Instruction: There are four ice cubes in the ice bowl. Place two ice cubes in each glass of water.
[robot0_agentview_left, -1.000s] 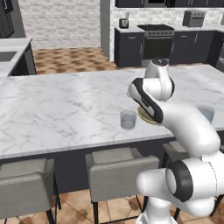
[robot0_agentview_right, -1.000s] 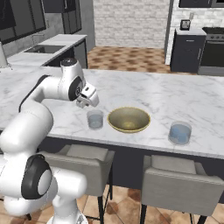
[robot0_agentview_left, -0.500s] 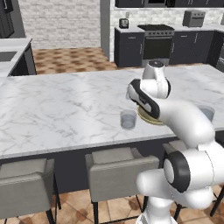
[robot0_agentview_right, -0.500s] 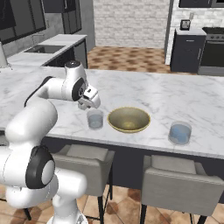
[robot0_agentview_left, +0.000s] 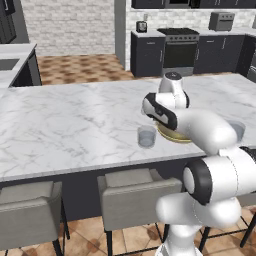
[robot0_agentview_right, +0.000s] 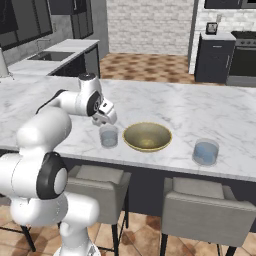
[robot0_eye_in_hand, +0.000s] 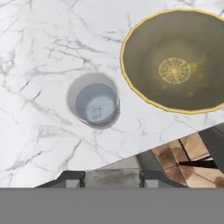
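Note:
My gripper hangs just above the left glass of water, on the side away from the bowl. From the hand, that glass lies straight below, with a pale blur in its water that I cannot make out. The gripper is closed on an ice cube, its dark fingertips at the bottom edge. The tan-yellow ice bowl sits right of the glass, its olive inside bare. The held ice cube shows between the fingertips. The second glass of water stands right of the bowl.
The things stand on a white marble island near its front edge. Grey stools are tucked under that edge. A sink counter lies at the far left, and dark cabinets with an oven line the back wall.
The gripper has sunk a little and drifted toward the left glass. The arm's elbow has risen higher. The bowl and both glasses have stayed put.

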